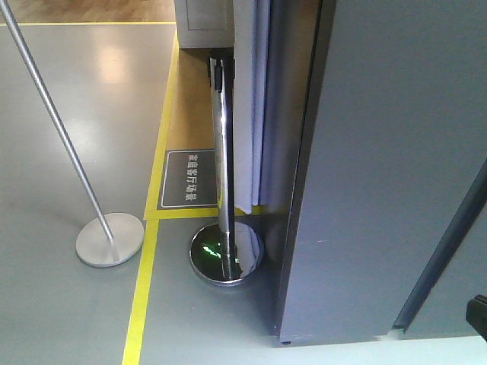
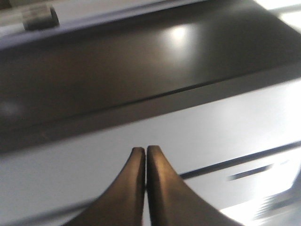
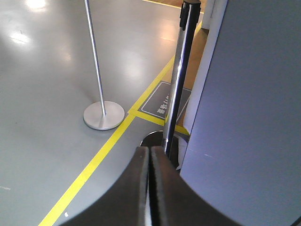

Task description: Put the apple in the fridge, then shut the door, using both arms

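Front-facing view: the fridge [image 1: 396, 167] fills the right half as a tall dark grey slab standing on the grey floor [image 1: 68, 304]. At 9 o'clock from its base stands a chrome post [image 1: 223, 152] on a mirror-bright round base; further toward 9 o'clock is a matte silver stand [image 1: 109, 239] with a leaning pole. Yellow floor tape [image 1: 144, 289] runs between them, and a grey floor sign [image 1: 188, 179] lies at 11 o'clock from the chrome base. No gripper shows clearly; only a dark scrap sits at the 4 o'clock corner. The apple is not to be seen in any view.

Left wrist view: the left gripper [image 2: 146, 150] rises from 6 o'clock, its fingers pressed together with nothing between them. The tips point at a blurred dark glossy surface [image 2: 141, 61] with a pale grey surface below; whether they touch it cannot be told.

Right wrist view: the right gripper [image 3: 149, 155] also enters from 6 o'clock, fingers pressed together and empty, pointing down and forward over the floor. This view also shows the chrome post's black top [image 3: 190, 12], with the fridge's grey side at 3 o'clock and the silver stand at 10 o'clock.
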Controlling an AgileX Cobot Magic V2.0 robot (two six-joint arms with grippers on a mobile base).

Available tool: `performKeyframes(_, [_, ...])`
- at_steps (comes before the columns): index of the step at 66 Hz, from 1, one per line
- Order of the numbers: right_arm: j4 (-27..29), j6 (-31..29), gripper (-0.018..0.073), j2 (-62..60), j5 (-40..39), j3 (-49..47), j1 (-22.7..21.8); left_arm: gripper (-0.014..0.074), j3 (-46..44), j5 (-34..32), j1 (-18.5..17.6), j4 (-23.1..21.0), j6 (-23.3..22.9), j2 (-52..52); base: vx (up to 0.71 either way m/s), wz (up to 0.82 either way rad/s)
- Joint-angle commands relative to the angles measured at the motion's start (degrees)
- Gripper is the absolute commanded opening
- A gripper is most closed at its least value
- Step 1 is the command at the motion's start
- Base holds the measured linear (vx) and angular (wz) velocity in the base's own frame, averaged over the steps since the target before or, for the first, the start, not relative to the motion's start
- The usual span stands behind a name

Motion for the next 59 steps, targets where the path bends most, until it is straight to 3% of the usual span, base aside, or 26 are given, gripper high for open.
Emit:
performKeyframes(1, [1.77, -0.44, -0.0006, 0.74, -3.41, -1.36, -0.11, -0.0008, -1.15, -0.15, -0.17, -3.95, 15.99, 0.58, 0.0, 0.0])
performKeyframes(6, [1.77, -0.44, -0.0006, 0.74, -3.41, -1.36, -0.11, -0.0008, -0.29, -0.82, -0.24, -3.95, 33.24, 0.58, 0.0, 0.0])
performKeyframes(14, [1.77, -0.44, -0.0006, 0.74, -3.41, -1.36, -0.11, -0.0008, 1.89, -1.27, -0.24, -3.95, 54.51, 0.53, 0.0, 0.0])
performKeyframes(20, [1.77, -0.44, -0.0006, 0.74, -3.41, -1.36, -0.11, -0.0008, 3.51, -1.7, -0.24, -3.95, 64.33, 0.53, 0.0, 0.0])
performKeyframes(24, [1.77, -0.44, -0.0006, 0.74, -3.41, -1.36, -0.11, -0.0008, 4.67, -2.53, -0.24, -3.95, 68.44, 0.53, 0.0, 0.0])
performKeyframes(29, [1.77, -0.44, -0.0006, 0.74, -3.41, -1.36, -0.11, -0.0008, 5.97, -3.78, -0.24, -3.95, 70.89, 0.51, 0.0, 0.0])
performKeyframes(59, [1.77, -0.44, -0.0006, 0.74, -3.41, -1.36, -0.11, -0.0008, 6.81, -9.18, -0.24, -3.81, 70.89, 0.51, 0.0, 0.0])
